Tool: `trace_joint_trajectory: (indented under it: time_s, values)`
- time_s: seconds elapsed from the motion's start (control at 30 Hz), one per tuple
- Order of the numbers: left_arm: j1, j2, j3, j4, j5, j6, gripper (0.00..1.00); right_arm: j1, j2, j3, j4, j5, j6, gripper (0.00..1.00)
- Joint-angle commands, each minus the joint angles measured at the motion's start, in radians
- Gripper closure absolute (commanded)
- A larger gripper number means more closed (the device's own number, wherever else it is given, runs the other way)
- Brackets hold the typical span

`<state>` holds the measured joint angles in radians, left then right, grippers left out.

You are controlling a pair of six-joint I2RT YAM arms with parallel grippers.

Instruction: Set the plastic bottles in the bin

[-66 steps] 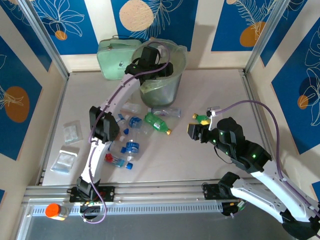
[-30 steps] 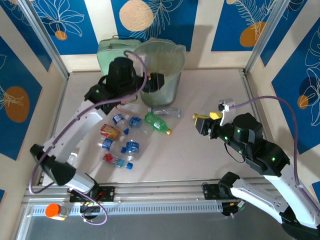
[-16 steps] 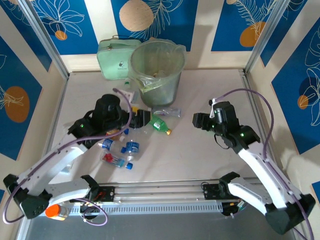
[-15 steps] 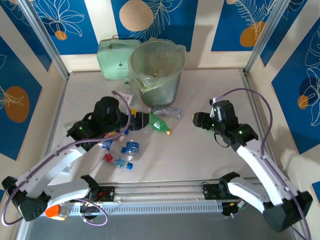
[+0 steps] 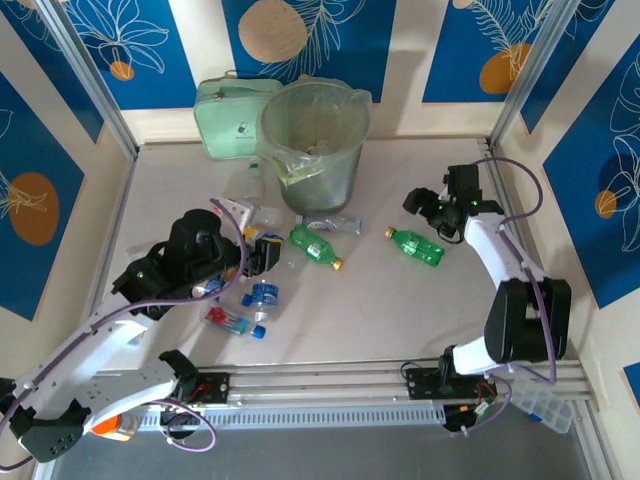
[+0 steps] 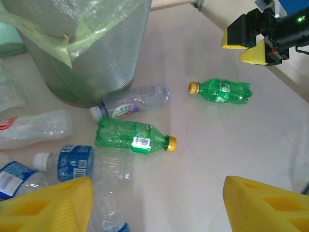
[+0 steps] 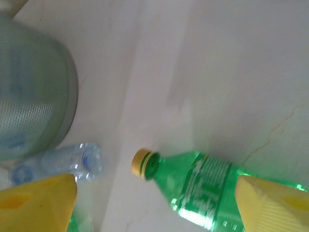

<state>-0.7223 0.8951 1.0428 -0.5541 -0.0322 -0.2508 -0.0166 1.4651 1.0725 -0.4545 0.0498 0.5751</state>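
The bin (image 5: 310, 140), a grey bucket with a pale green liner, stands at the back; its wall also appears in the left wrist view (image 6: 82, 48). My right gripper (image 5: 418, 198) hangs open above a green bottle (image 5: 418, 245) with a yellow cap that lies loose on the table (image 7: 207, 186). My left gripper (image 5: 268, 252) is open and empty over the bottle pile. Ahead of it lie a second green bottle (image 6: 133, 136), a clear bottle (image 6: 130, 102) against the bin's foot, and blue-labelled bottles (image 5: 262, 295). A clear bottle (image 6: 111, 188) lies beside my left finger (image 6: 48, 208).
A pale green zipped case (image 5: 228, 115) sits behind the bin on the left. Crumpled clear plastic (image 5: 262, 215) lies left of the bin's foot. The metal rail (image 5: 320, 415) runs along the near edge, and frame posts stand at the back corners.
My right gripper opened wider; the green bottle still lies on the table while that arm swung back and right. My left arm came from the bin to the pile.
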Motion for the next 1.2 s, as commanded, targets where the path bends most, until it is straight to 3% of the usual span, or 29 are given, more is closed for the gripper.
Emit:
trace_joint_trajectory:
  time_s: [0.0, 0.1, 0.3, 0.63, 0.93, 1.07, 1.17]
  values:
    - [0.009, -0.035, -0.045, 0.04, -0.012, 0.036, 0.29, -0.053, 0.064, 0.039, -0.011, -0.12, 0.033, 0.09]
    - [0.011, -0.029, -0.042, 0.04, 0.022, 0.035, 0.29, -0.079, 0.13, 0.066, -0.028, -0.146, 0.029, 0.01]
    - [0.011, -0.033, -0.05, 0.048, 0.037, 0.03, 0.3, -0.096, 0.221, 0.071, -0.03, -0.205, 0.035, 0.01]
    - [0.013, -0.036, -0.052, 0.048, 0.019, 0.033, 0.3, -0.093, 0.187, -0.022, 0.006, -0.265, 0.042, 0.01]
    - [0.014, -0.033, -0.055, 0.044, 0.008, 0.036, 0.31, -0.032, 0.076, -0.124, -0.001, -0.189, 0.014, 0.0]
    - [0.014, -0.033, -0.056, 0.043, 0.002, 0.038, 0.3, 0.03, 0.087, -0.128, -0.031, -0.075, -0.011, 0.04]
    - [0.014, -0.029, -0.058, 0.042, -0.003, 0.037, 0.3, 0.052, 0.124, -0.111, -0.055, -0.012, 0.012, 0.12]
